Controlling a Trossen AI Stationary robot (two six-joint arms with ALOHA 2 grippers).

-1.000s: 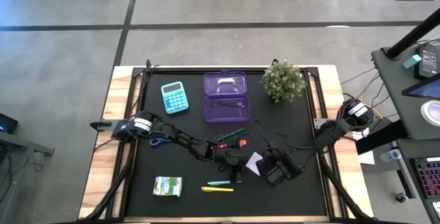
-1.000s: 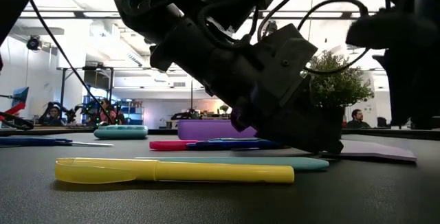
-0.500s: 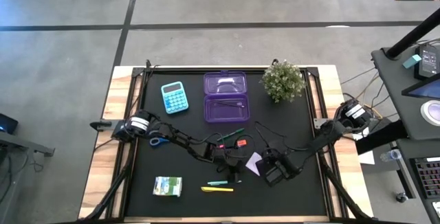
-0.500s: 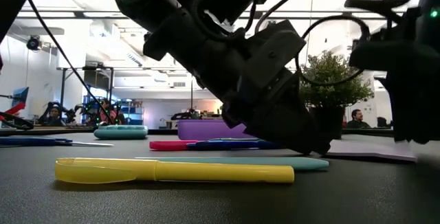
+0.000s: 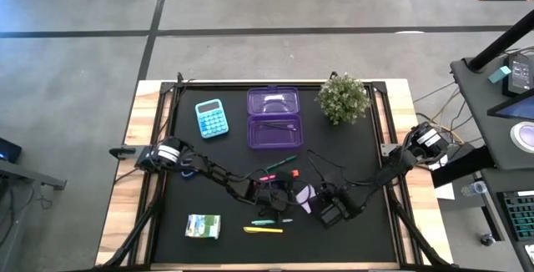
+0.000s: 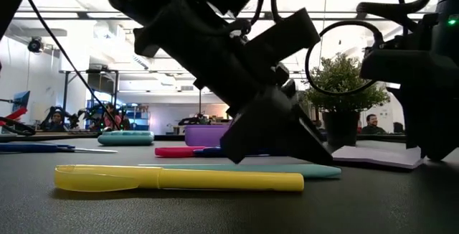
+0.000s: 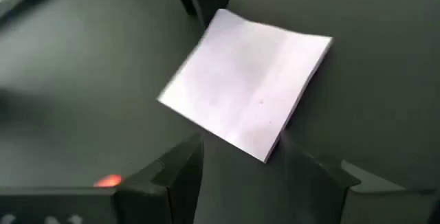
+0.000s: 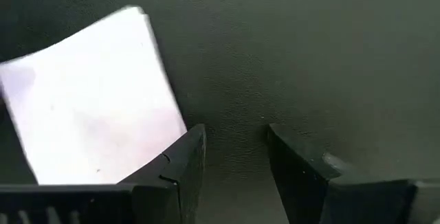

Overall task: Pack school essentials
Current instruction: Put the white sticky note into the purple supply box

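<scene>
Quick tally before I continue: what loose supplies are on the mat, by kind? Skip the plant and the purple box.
pens: 5
scissors: 1
calculator: 1
white pad: 1
packet: 1
Total: 9

Your left tool [image 5: 290, 198] has slid toward the white pad [image 5: 307, 195], its open fingers now flanking one corner; your right tool [image 5: 321, 208] edged closer too.

Bare mat [image 5: 359, 159] right of the plant [image 5: 345, 98]; pens [image 5: 267, 225] crowd the front.
</scene>
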